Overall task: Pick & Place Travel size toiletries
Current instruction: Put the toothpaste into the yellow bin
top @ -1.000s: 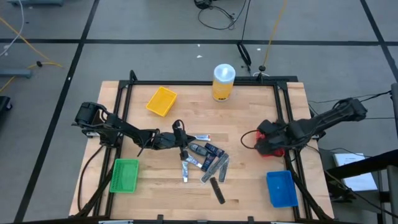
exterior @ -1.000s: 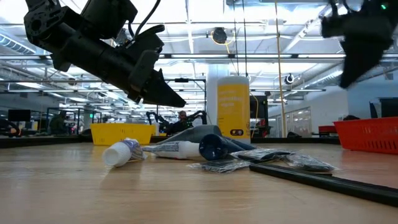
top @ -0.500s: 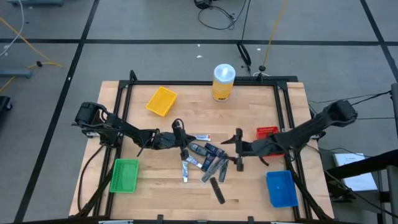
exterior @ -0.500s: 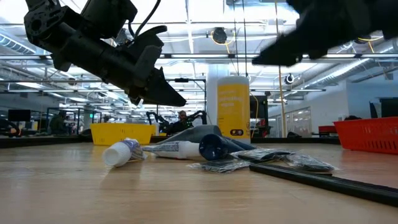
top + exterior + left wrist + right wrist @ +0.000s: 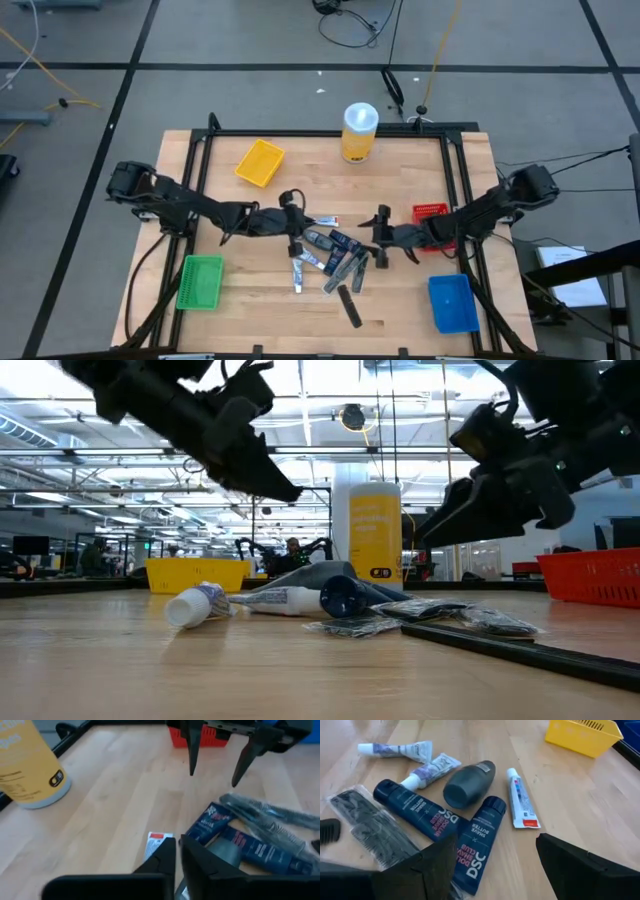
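- I have both hands over the pile of travel toiletries (image 5: 328,262), which lies loose on the surface (image 5: 400,310) near its middle, no item yet in any bin.
- My left hand (image 5: 294,222) hangs just above the pile's left edge with its fingers nearly pressed together and nothing between them; the wrist view shows only a slim gap over the small white tube (image 5: 155,845).
- My right hand (image 5: 381,238) hangs at the pile's right edge, fingers spread wide and empty, the two dark blue shave-butter tubes (image 5: 445,837) lying straight ahead of it.
- Main worry: the hands face each other across a narrow pile, so if both descend together I judge the fingers could knock one another.
- The tubes touch and overlap the grey roll-on (image 5: 468,784) and the bagged black comb (image 5: 367,827); a wide closing could trap two items or shove neighbours away.
- The roll-on looks round, so a nudge may send it rolling.
- The red bin (image 5: 431,213) sits close behind my right arm; a swing back could clip it.
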